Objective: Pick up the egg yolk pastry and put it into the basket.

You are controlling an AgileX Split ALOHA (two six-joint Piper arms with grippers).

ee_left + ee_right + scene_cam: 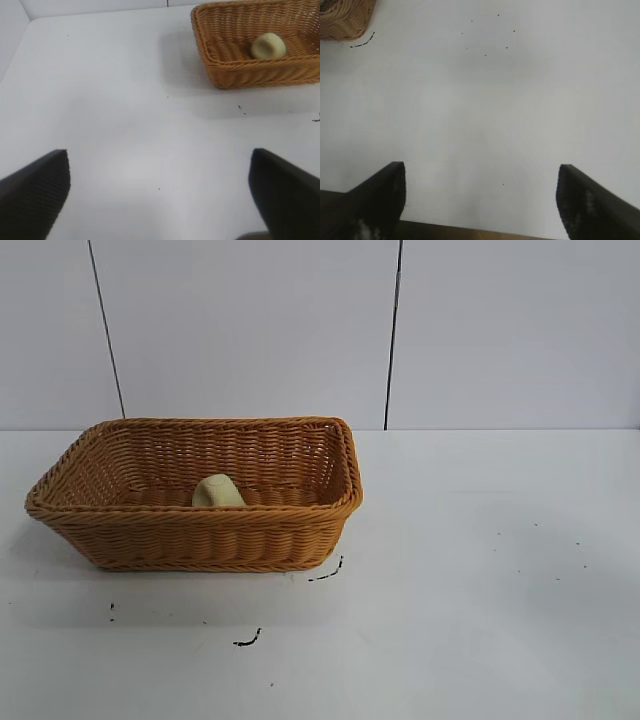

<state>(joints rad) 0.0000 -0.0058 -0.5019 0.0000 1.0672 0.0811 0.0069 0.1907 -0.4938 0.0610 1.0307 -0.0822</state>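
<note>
The egg yolk pastry, a small pale yellow-cream lump, lies inside the orange-brown wicker basket at the left of the white table. The left wrist view shows the pastry in the basket too. My left gripper is open and empty over bare table, well away from the basket. My right gripper is open and empty near the table's edge, with a corner of the basket far off. Neither arm shows in the exterior view.
Small black marks lie on the table beside the basket and nearer the front. A white panelled wall stands behind the table. The table's brown edge shows under my right gripper.
</note>
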